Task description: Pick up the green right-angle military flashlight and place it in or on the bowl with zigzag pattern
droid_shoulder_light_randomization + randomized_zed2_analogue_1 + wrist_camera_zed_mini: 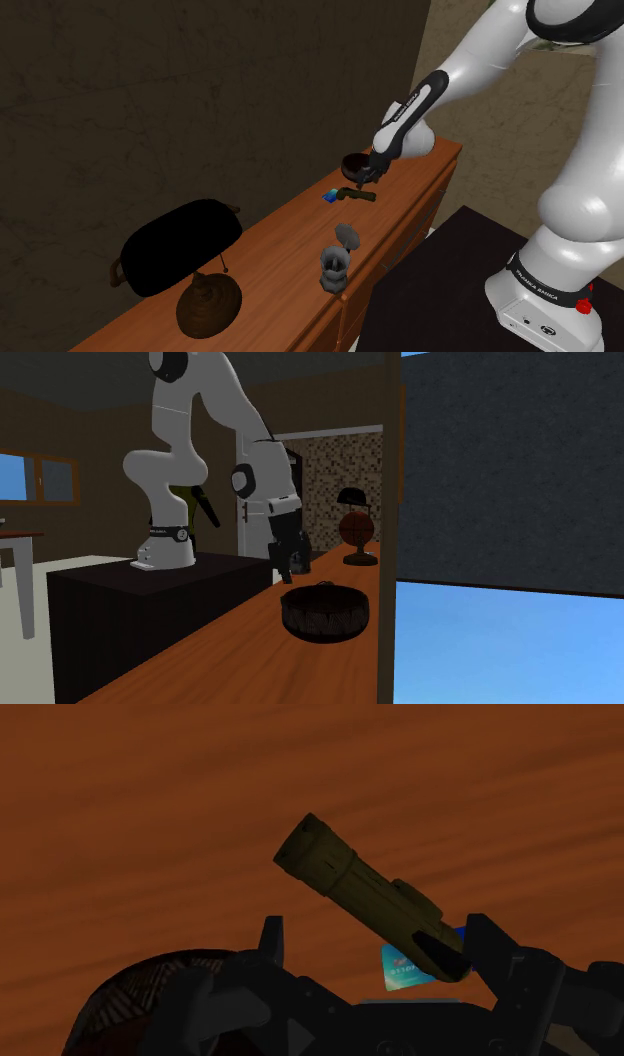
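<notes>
Olive-green and cylindrical, the right-angle flashlight [360, 889] lies flat on the reddish-brown wooden dresser top [150, 804], directly beneath the all-black two-finger gripper [376, 926]. The fingers stand spread and clasp nothing. The flashlight's near end sits between them, closer to one finger, and its long axis slants away from the hand rather than lying square across the gap. The wrist probably needs a turn before closing. A small blue card [403, 966] lies by that near end. The dark round bowl with zigzag-patterned wall [130, 994] sits just beside the other finger, so the carry looks short, over bare wood.
</notes>
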`<action>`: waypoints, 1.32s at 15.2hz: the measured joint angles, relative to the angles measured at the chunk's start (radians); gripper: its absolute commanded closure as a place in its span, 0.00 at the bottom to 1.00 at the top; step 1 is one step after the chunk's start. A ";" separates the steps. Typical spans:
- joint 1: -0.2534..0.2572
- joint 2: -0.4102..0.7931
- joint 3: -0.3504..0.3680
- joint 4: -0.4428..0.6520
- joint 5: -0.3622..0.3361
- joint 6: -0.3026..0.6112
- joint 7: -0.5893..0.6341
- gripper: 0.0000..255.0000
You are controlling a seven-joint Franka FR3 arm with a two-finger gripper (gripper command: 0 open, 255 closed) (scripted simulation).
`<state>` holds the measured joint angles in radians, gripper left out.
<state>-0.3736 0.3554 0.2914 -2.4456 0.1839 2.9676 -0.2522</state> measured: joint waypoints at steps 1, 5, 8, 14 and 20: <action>-0.063 0.047 0.070 0.016 0.042 0.038 -0.071 0.00; -0.107 0.129 0.127 0.045 0.061 0.098 -0.125 0.00; -0.087 0.181 0.111 0.069 0.053 0.127 -0.126 0.00; -0.075 0.204 0.101 0.083 0.050 0.139 -0.124 0.00; -0.075 0.204 0.101 0.083 0.050 0.139 -0.124 1.00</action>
<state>-0.4485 0.5595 0.3923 -2.3631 0.2341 3.1067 -0.3762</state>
